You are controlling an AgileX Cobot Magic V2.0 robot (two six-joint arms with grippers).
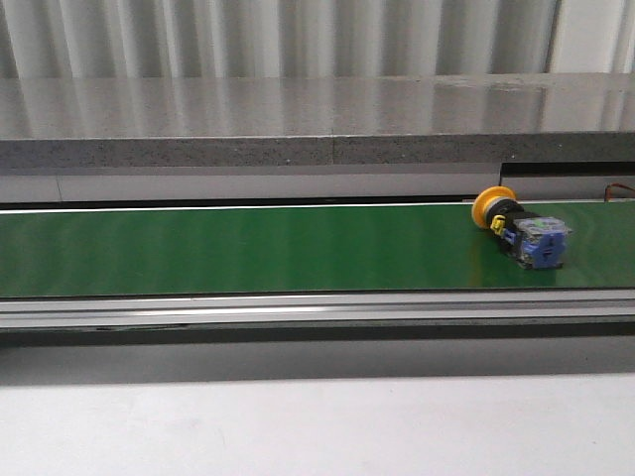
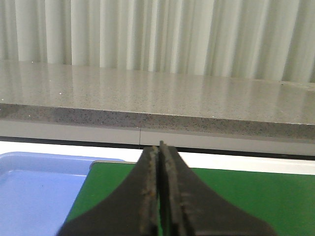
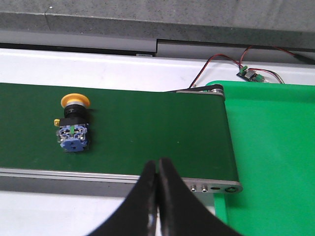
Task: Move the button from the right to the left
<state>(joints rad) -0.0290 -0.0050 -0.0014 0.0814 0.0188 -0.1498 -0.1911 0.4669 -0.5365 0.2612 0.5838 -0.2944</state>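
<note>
Both of our grippers are pressed together and carry nothing: the right gripper (image 3: 157, 164) shows its two dark fingers touching along a thin seam, and the left gripper (image 2: 161, 150) looks the same in its own wrist view. We see the small push-button with a round orange-yellow cap, a dark collar and a blue-grey square block (image 1: 524, 229) lying on its side on the long green conveyor belt (image 1: 248, 248), near the right end of it in the front view. Its long axis runs across the belt, a little slanted, with the cap toward the far edge and the blue-grey block toward the near edge. From the right gripper, the button (image 3: 74, 123) lies ahead and off to one side, clearly apart from the fingertips, and nothing stands between them. The left wrist view shows only the belt, a pale blue tray (image 2: 39, 191) beside the belt end, and a grey stone ledge (image 2: 157, 103), but not the button, so we judge that the right arm is the nearer one. For the coming move we think the belt must carry the button left toward the left gripper, which must spread its fingers. A bright green tray (image 3: 275, 157) sits just beyond the right end of the belt.
</note>
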